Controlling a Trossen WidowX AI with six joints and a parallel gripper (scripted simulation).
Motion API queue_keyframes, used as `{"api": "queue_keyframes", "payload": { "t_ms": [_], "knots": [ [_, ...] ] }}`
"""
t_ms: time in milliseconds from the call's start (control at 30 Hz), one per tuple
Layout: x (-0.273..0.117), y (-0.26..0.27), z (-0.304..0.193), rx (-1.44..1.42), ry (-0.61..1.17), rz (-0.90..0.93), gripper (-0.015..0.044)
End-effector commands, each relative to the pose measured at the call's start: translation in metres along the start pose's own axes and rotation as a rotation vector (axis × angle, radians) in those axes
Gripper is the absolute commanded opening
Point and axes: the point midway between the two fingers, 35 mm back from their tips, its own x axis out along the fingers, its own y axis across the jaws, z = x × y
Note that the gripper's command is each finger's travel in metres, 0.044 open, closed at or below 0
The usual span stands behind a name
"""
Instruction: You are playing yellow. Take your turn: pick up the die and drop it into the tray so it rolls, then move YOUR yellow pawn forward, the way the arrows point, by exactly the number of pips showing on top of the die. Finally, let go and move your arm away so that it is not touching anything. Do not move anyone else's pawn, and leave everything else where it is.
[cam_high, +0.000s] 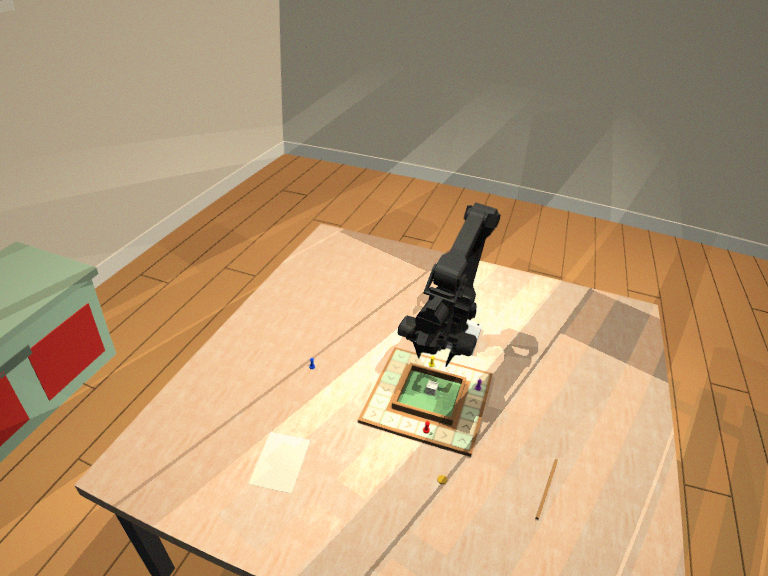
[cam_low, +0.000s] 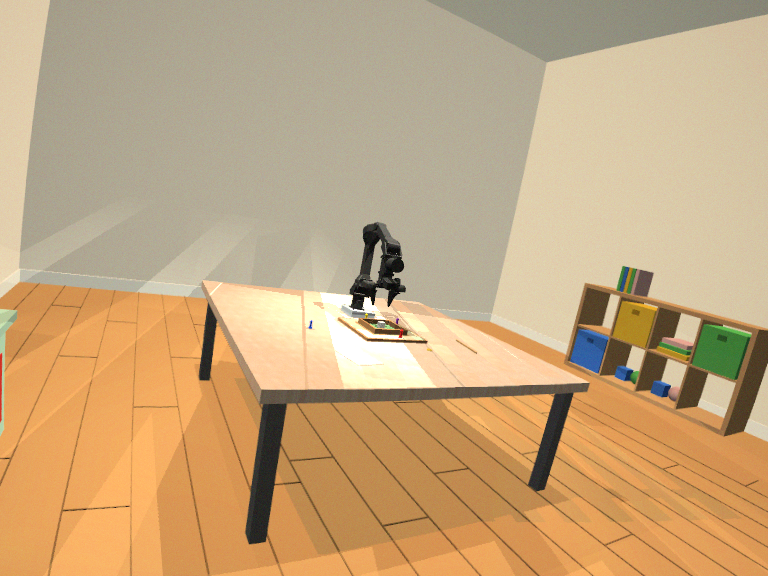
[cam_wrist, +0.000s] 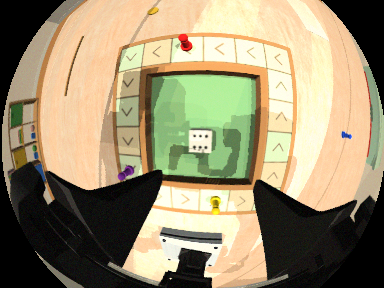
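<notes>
The white die (cam_high: 431, 387) (cam_wrist: 200, 140) lies in the green-floored tray (cam_high: 421, 414) (cam_wrist: 263, 95). Its face toward the wrist camera shows pips in two rows of three. The yellow pawn (cam_high: 431, 361) (cam_wrist: 215, 204) stands upright on the board's track on the robot's side, between squares whose arrows point right in the wrist view. My gripper (cam_high: 433, 360) (cam_low: 381, 303) (cam_wrist: 209, 181) is open and empty, fingers wide apart. It hangs above the board (cam_high: 379, 401) on the robot's side, touching neither die nor pawn.
A purple pawn (cam_high: 478, 385) (cam_wrist: 126, 173) and a red pawn (cam_high: 426, 427) (cam_wrist: 185, 42) stand on the track. A blue pawn (cam_high: 312, 363) (cam_wrist: 346, 135) stands off the board. A gold disc (cam_high: 442, 479), a thin stick (cam_high: 546, 489) and a pale sheet (cam_high: 279, 461) lie on the table.
</notes>
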Motion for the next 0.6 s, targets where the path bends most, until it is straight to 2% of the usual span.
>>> {"api": "queue_keyframes", "payload": {
  "t_ms": [0, 67, 100, 400, 567],
  "knots": [
    [0.010, -0.015, -0.045, 0.063, 0.039, -0.008, 0.0256],
    [0.018, -0.021, -0.070, 0.099, 0.060, -0.010, 0.0204],
    [0.020, -0.022, -0.077, 0.109, 0.066, -0.011, 0.0200],
    [0.021, -0.020, -0.079, 0.112, 0.068, -0.011, 0.0200],
    [0.036, -0.020, -0.080, 0.112, 0.068, -0.010, 0.0200]
  ]
}}
